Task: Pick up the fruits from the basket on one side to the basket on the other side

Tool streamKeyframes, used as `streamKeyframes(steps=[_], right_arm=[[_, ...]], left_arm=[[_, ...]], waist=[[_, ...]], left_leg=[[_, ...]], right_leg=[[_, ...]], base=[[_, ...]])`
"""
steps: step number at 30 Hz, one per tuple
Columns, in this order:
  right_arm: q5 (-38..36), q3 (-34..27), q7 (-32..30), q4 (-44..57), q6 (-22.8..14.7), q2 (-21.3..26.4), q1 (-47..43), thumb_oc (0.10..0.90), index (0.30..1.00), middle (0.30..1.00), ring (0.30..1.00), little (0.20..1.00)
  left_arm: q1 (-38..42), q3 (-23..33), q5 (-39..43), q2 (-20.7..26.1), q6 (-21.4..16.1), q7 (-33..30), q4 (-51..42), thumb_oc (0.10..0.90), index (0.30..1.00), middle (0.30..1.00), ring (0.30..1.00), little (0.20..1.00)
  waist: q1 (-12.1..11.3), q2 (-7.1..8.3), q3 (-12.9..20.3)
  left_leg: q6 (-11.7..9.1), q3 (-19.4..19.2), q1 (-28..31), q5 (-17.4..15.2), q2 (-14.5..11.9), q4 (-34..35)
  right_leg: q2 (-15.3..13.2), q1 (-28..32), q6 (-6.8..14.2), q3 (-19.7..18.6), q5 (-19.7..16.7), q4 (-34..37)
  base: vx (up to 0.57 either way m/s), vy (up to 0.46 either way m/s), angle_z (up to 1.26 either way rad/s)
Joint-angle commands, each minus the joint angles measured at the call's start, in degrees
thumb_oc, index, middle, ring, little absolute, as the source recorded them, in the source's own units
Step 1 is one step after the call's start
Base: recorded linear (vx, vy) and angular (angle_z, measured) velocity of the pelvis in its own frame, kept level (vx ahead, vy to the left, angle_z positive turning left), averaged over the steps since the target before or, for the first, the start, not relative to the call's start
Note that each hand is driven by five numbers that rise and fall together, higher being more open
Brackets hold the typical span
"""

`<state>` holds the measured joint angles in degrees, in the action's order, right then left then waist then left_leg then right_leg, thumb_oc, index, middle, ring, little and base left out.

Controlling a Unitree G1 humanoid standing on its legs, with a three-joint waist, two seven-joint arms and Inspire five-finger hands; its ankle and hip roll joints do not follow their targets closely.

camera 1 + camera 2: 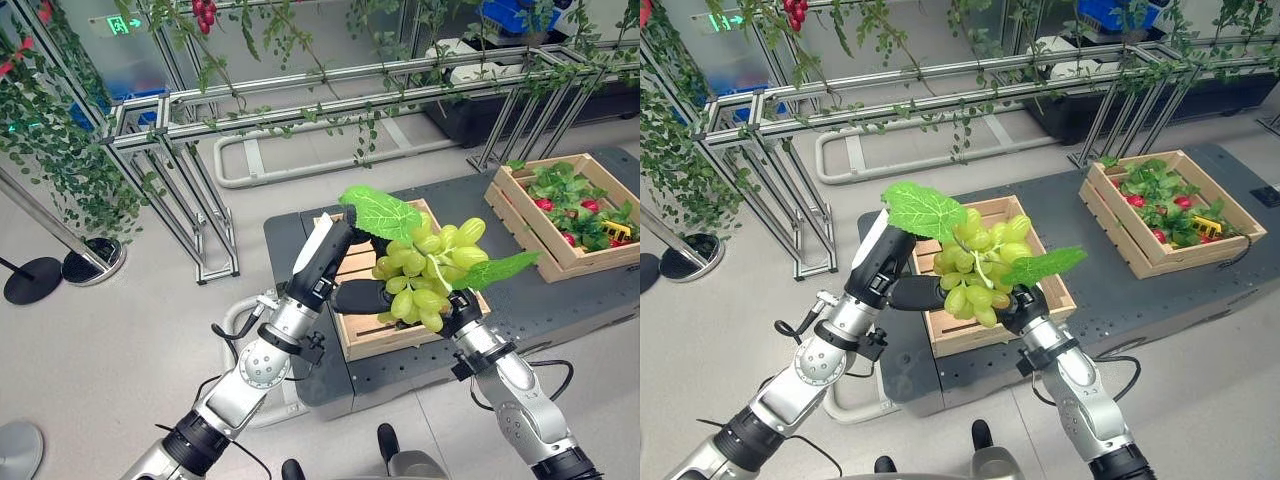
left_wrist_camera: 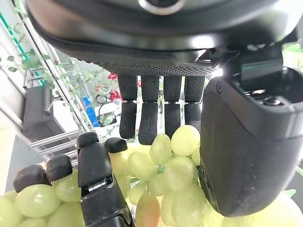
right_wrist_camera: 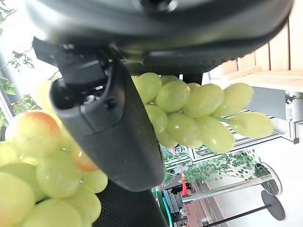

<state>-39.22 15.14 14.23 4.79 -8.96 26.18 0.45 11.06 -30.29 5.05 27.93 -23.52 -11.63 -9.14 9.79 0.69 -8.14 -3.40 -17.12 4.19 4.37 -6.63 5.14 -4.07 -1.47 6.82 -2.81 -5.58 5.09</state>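
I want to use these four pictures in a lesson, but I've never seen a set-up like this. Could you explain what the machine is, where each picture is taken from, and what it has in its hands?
This is a humanoid robot with two silver-grey arms ending in dark hands. The two wide pictures come from a stereo camera on its head, looking down. The two close-ups come from cameras on its wrists, looking along each hand.

Both the left hand and the right hand are on a bunch of green grapes with big green leaves, held above a pale wooden slatted crate. The left wrist view shows the fingers against the grapes. The right hand's grip is mostly hidden by the fruit.

The crate sits on a dark grey platform. To the robot's right is a second wooden crate with leafy greens and red fruit.
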Motion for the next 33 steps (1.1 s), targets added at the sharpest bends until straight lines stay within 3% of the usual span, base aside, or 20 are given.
streamKeyframes(steps=[1,3,8,12,17,22,26,31,33], right_arm=[[-5.16,-2.57,-2.31,4.82,-9.14,-2.19,-6.00,0.400,0.300,0.300,0.300,0.300],[-4.93,-2.84,-2.73,5.13,-8.99,-2.23,-5.98,0.400,0.300,0.300,0.300,0.300],[-7.46,-2.12,-1.80,5.13,-9.06,-2.38,-6.53,0.400,0.300,0.300,0.300,0.300],[-11.39,-2.90,-2.51,5.28,-11.15,-3.51,-6.60,0.400,0.300,0.300,0.300,0.300],[-12.71,-5.37,-3.70,5.35,-12.91,-5.66,-5.52,0.400,0.300,0.300,0.300,0.300],[-15.11,-7.46,-3.20,4.54,-12.72,-7.61,-5.95,0.400,0.300,0.300,0.300,0.300],[-21.04,-7.34,-0.65,4.54,-11.29,-8.96,-7.60,0.400,0.300,0.300,0.300,0.300],[-22.06,-5.43,-0.78,4.22,-13.29,-10.29,-11.37,0.400,0.300,0.300,0.300,0.300],[-22.61,-4.43,-1.22,4.42,-13.89,-10.97,-12.85,0.400,0.300,0.300,0.300,0.300]], left_arm=[[5.93,3.57,-0.74,-2.22,-6.53,-7.09,-3.31,0.800,0.900,0.900,0.900,0.900],[5.31,4.51,-0.67,-2.27,-6.46,-8.04,-3.14,0.800,0.900,0.900,0.900,0.900],[1.56,9.87,-0.08,-1.66,-7.40,-9.71,-3.55,0.800,0.900,0.900,0.900,0.900],[-0.53,13.22,-0.70,-1.35,-9.16,-9.29,-3.15,0.800,0.900,0.900,0.900,0.900],[-1.48,16.33,1.24,-0.73,-11.02,-7.38,-2.23,0.800,0.900,0.900,0.900,0.900],[-2.28,19.13,12.02,-1.57,-9.81,-0.20,-2.57,0.800,0.900,0.900,0.900,0.900],[-2.80,20.96,19.44,-2.10,-6.69,1.43,-2.39,0.800,0.900,0.900,0.900,0.900],[-3.95,22.42,37.53,-4.05,-2.63,9.31,-3.65,0.800,0.900,0.900,0.900,0.900],[-3.78,22.05,37.21,-4.56,-2.86,8.58,-3.91,0.800,0.900,0.900,0.900,0.900]], waist=[[-1.56,0.51,3.43],[-2.09,0.50,3.46],[-5.76,0.51,3.00],[-6.61,0.57,2.84],[-6.17,0.23,2.15],[-6.17,0.00,0.28],[-7.74,0.15,-0.41],[-11.32,-0.56,0.87],[-12.40,-0.80,1.36]], left_leg=[[1.62,7.20,0.57,-3.10,-0.03,-0.14],[1.93,8.66,0.44,-3.12,0.71,-0.14],[4.21,19.14,-0.42,-4.08,6.86,-0.99],[4.59,17.77,-0.55,-4.50,7.57,-1.72],[5.45,15.09,-0.09,-5.50,8.92,-2.03],[6.04,14.32,0.42,-6.00,10.59,-2.33],[6.08,13.79,0.45,-5.94,10.64,-2.12],[6.32,11.27,-0.59,-4.42,9.15,-0.14],[6.29,9.23,-1.30,-4.12,8.30,-0.14]], right_leg=[[2.85,0.40,-1.24,0.40,0.37,-0.09],[2.99,0.50,-1.37,-0.22,0.37,-0.09],[3.29,1.23,-1.66,-4.74,-0.36,-0.09],[2.12,1.37,-1.35,-3.81,-0.73,-0.09],[-0.25,0.15,0.76,-3.91,-2.64,-0.09],[-2.49,-3.50,3.09,-3.98,-6.57,-0.51],[-3.06,-4.86,3.22,-0.16,-7.31,-2.43],[-4.99,-3.66,2.34,9.91,-3.16,-8.67],[-5.94,-2.16,1.86,14.07,-0.93,-10.91]], base=[[-0.01,0.004,-0.06],[0.00,0.037,-0.22],[-0.01,0.115,-0.54],[-0.08,0.193,-0.72],[-0.12,0.228,0.02],[-0.12,0.178,-0.13],[-0.11,0.017,-0.41],[-0.15,-0.078,-0.66],[-0.13,-0.112,-0.60]])
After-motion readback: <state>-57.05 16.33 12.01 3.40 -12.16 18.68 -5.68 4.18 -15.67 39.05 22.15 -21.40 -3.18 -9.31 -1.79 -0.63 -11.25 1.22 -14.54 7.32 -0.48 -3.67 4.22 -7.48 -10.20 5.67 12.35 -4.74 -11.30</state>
